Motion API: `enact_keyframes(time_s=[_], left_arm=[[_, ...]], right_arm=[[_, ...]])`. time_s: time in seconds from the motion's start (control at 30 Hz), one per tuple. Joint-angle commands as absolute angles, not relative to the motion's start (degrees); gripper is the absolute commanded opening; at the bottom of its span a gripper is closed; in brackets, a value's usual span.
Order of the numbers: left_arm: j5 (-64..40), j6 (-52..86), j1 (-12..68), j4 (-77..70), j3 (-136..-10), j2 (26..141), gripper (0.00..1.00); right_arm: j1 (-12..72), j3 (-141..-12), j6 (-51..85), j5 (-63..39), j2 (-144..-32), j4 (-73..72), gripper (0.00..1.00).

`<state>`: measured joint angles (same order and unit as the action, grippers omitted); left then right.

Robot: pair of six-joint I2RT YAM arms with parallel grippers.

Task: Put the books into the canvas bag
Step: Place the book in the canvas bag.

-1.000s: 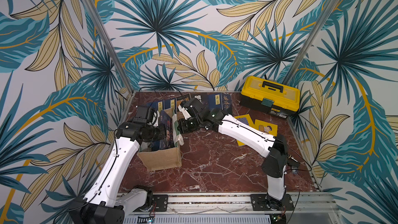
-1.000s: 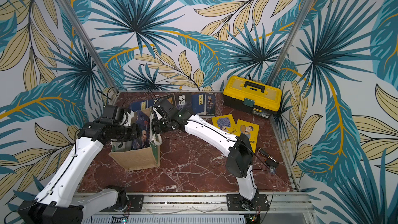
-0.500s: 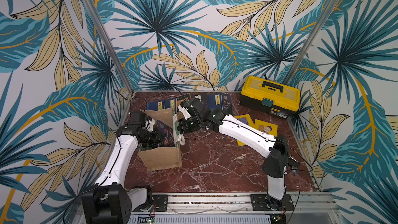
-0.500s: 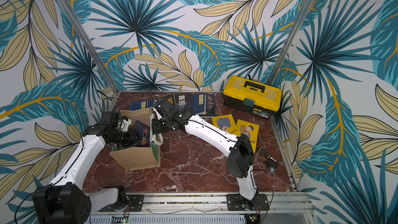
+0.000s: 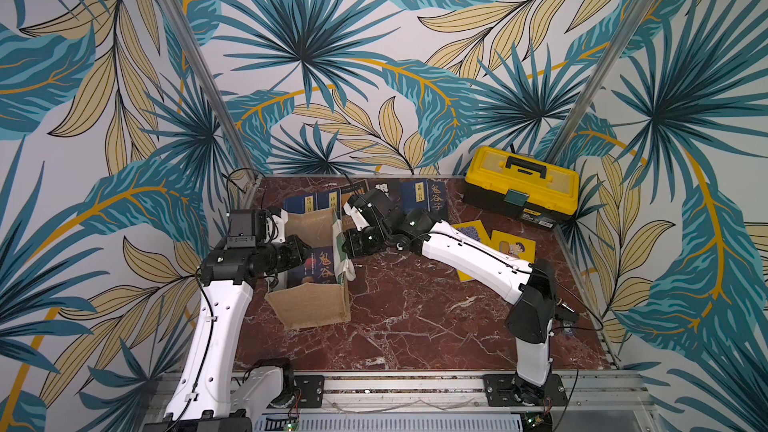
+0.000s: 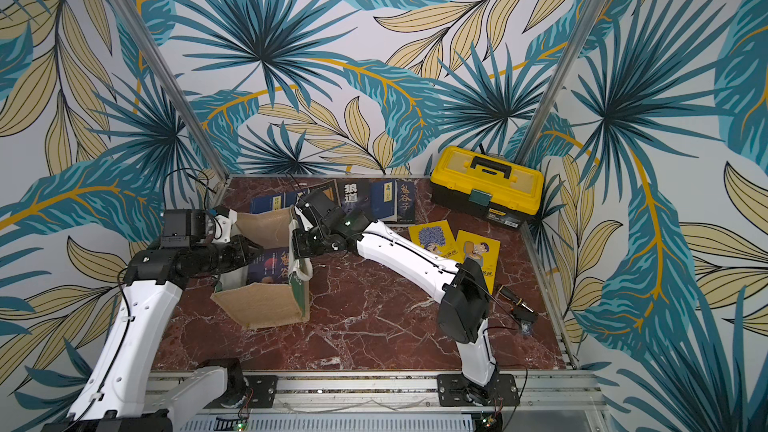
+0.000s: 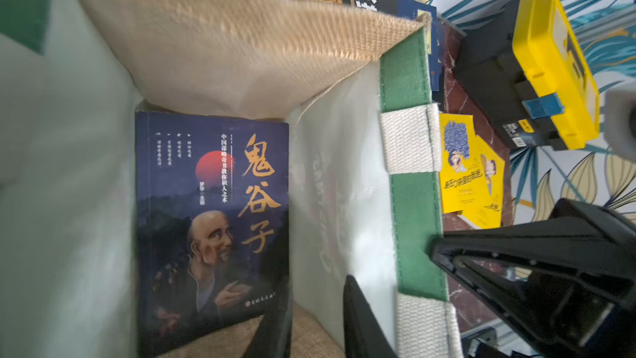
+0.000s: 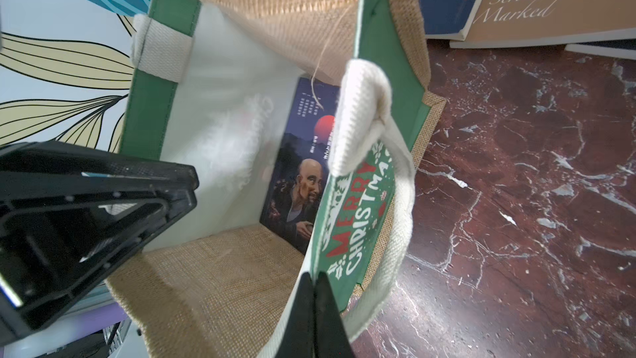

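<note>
Looking down in both top views, I see a red-brown marbled tabletop (image 5: 415,326). It is boxed in by walls (image 5: 374,56) papered with teal and tan leaves. Metal posts (image 5: 193,56) run up the far corners and a metal rail (image 5: 415,384) lines the near edge. The canvas bag (image 5: 311,309) stands upright and open at the left of the table. My left gripper (image 5: 305,250) reaches into its mouth from the left, and my right gripper (image 5: 344,245) sits at the bag's right rim. More books (image 6: 390,201) lie in a row along the far edge, just behind the bag. Two yellow books (image 6: 478,249) lie just beyond my right forearm. A yellow-and-black toolbox (image 6: 486,184) sits in the far right corner.

From my left wrist, a dark book (image 7: 210,218) rests deep inside the bag, cover toward the mouth. Whether it lies flat or leans, I cannot tell. My left fingers (image 7: 364,332) stand a little apart above it, with nothing between them.

From my right wrist, my right jaws are pinched shut on the rim of the bag's green-and-white side panel (image 8: 358,208), printed "Merry Christmas". The grip is just below a white handle (image 8: 364,108). White veins run through the marble right of the bag.
</note>
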<state>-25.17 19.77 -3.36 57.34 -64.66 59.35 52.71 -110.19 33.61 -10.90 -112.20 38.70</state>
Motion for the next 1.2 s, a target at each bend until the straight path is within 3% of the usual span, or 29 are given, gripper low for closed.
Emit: enact_keyframes(time_s=[0.0,0.13,0.33,0.47,0.6,0.87,0.97,1.17], left_arm=[[-26.3,19.8,-2.2,57.7,-64.7,60.4,0.22],[-26.8,20.2,-2.0,57.7,-63.7,61.3,0.22],[-24.3,22.2,0.4,57.8,-67.6,59.9,0.25],[-19.7,24.4,5.8,57.7,-72.7,60.0,0.25],[-11.9,26.1,15.1,57.7,-78.4,63.1,0.25],[-1.2,27.5,33.7,51.4,-88.6,78.0,0.29],[-0.2,28.5,37.7,45.1,-88.6,83.6,0.37],[-3.8,33.7,41.1,30.2,-84.4,93.4,0.47]], right_arm=[[52.7,-109.4,32.7,-10.0,-110.2,38.7,0.00],[52.7,-109.7,31.9,-8.9,-109.9,39.5,0.00],[51.7,-112.1,28.0,-4.1,-108.9,44.2,0.34],[49.5,-111.1,25.6,-1.1,-106.4,46.3,0.48],[46.5,-105.7,24.5,2.5,-101.9,46.2,0.55],[29.6,-86.3,22.3,9.0,-91.7,42.2,0.71],[22.5,-79.2,21.3,11.3,-91.0,39.5,0.78],[9.8,-74.8,25.9,10.7,-97.7,37.0,0.80]])
